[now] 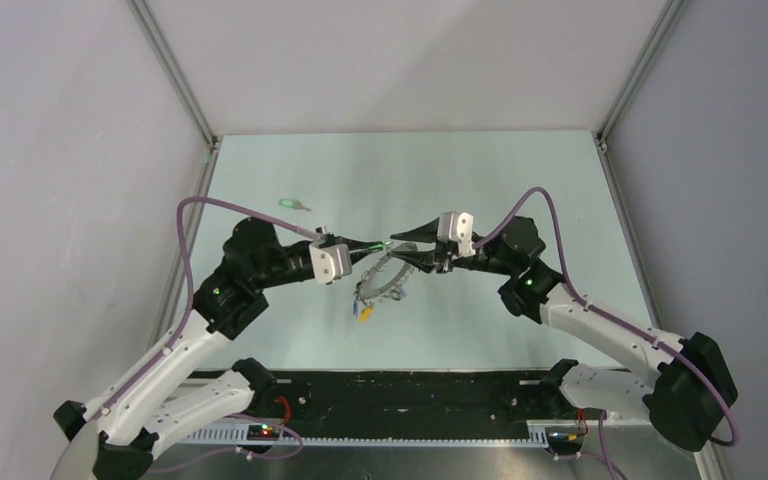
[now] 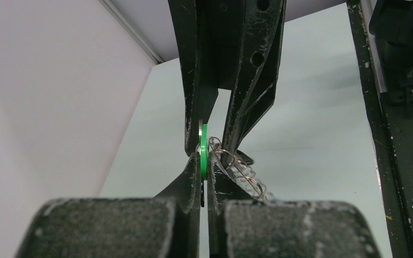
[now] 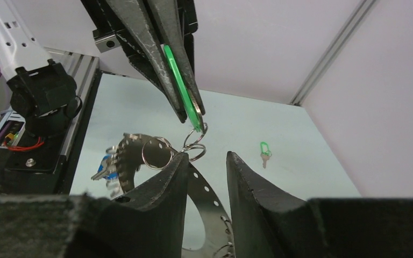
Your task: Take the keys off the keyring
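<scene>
The keyring (image 1: 396,288) is a flat grey band with holes, tilted between my two grippers. Yellow and blue keys (image 1: 365,312) hang from its near end. My left gripper (image 1: 375,247) is shut on a green key head (image 2: 204,150), which joins the keyring through small split rings (image 3: 193,142). My right gripper (image 3: 207,158) has its jaws a little apart. The keyring band (image 3: 207,188) shows beyond the gap between them. Blue keys (image 3: 105,164) show behind its left finger. The keyring shows edge-on (image 2: 250,180) in the left wrist view.
A loose green-headed key (image 1: 290,204) lies on the pale table at the back left. It also shows in the right wrist view (image 3: 263,150). White walls with metal corner posts enclose the table. The arm bases and cables sit along the near edge.
</scene>
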Action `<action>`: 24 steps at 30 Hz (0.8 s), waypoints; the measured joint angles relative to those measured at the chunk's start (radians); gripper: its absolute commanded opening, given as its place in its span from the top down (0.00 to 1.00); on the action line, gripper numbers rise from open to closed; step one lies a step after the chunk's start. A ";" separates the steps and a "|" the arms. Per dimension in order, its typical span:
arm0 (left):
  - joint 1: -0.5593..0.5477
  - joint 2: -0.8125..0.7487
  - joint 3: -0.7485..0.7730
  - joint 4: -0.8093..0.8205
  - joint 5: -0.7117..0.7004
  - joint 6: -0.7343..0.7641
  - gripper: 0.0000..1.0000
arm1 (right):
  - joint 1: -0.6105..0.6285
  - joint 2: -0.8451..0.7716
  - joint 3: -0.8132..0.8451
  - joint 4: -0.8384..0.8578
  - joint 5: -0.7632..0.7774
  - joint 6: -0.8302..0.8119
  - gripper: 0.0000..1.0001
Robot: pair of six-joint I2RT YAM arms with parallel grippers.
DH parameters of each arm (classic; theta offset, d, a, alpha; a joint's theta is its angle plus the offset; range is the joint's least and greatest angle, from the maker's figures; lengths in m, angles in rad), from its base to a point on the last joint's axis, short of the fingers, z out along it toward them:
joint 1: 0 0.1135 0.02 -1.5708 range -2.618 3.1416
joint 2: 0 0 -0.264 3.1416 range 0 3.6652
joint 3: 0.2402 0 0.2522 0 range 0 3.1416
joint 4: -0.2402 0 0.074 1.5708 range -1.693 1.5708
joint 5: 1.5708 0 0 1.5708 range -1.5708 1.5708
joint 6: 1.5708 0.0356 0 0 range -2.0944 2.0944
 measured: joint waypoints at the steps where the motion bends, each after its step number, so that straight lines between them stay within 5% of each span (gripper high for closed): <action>1: 0.000 0.000 0.000 0.000 0.001 0.000 1.00 | 0.001 0.003 0.003 0.000 -0.008 0.000 0.64; 20: 0.000 0.001 0.000 -0.002 0.034 0.000 1.00 | -0.006 0.020 0.005 0.042 -0.102 0.031 0.61; 24: 0.000 0.001 0.000 -0.002 0.042 0.000 1.00 | -0.009 0.021 0.005 0.046 -0.114 0.036 0.78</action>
